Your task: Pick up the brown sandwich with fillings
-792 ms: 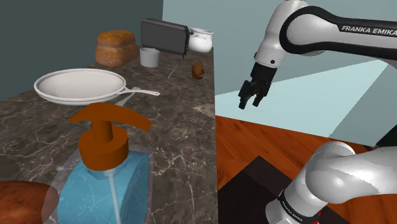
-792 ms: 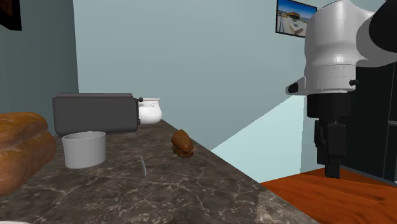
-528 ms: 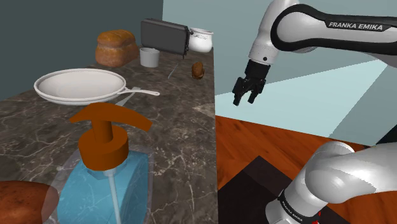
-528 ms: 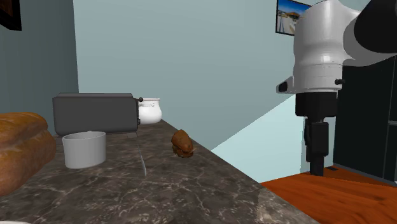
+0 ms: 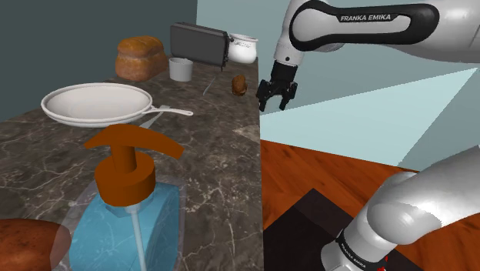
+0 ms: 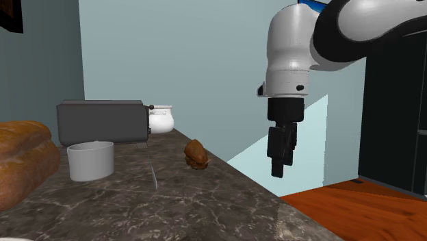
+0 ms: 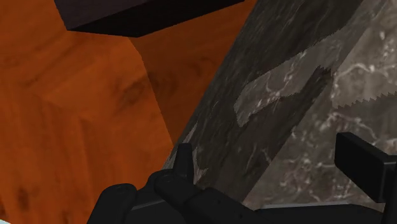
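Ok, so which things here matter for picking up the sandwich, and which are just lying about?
For the job: sandwich; open fingers.
Lying about: toaster; cup; loaf; pan; soap dispenser; white pot.

The one bit of text that reads clearly is "FRANKA EMIKA" in white capitals, running along the dark upper link (image 5: pixel 361 17) of the arm in the shoulder view. There's more white lettering on the dark lower band (image 5: pixel 358 249) of the arm near the stand, but it's too small to make out.
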